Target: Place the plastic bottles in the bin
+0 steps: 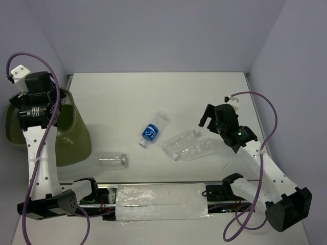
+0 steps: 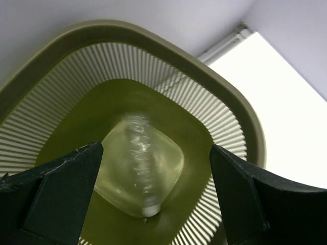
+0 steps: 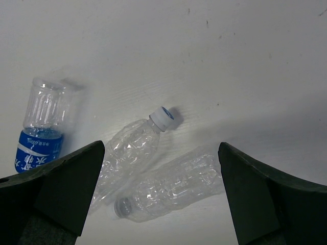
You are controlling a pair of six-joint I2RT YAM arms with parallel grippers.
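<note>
Your left end effector (image 2: 156, 150) hangs released over the mouth of the bin (image 2: 240, 117), jaws spread wide with nothing gripped between them. That placement reads as a drop point: directly above the opening, so anything let go falls inside. Your right end effector (image 3: 161, 148) is released too. It is poised above the white-capped ribbed bottle (image 3: 134, 150) and the second ribbed bottle (image 3: 179, 184), which lie side by side and touching on the bench (image 1: 153, 92). With both between its jaws, it looks lined up for the next pick, though the pair sits so close that closing on just one may be awkward.

The overhead view gives you the layout: the bin at the bench's left edge, the jar-like bottle (image 1: 112, 160) nearest it, the blue-label bottle (image 1: 153, 130) mid-bench and the ribbed pair further right, all lying on their sides outside the bin. It cannot see into the bin, because the left arm covers it. Only the left wrist view does, showing a clear shape (image 2: 138, 168) on the bin's floor, blurred but probably a bottle. The right wrist view shows the white cap
</note>
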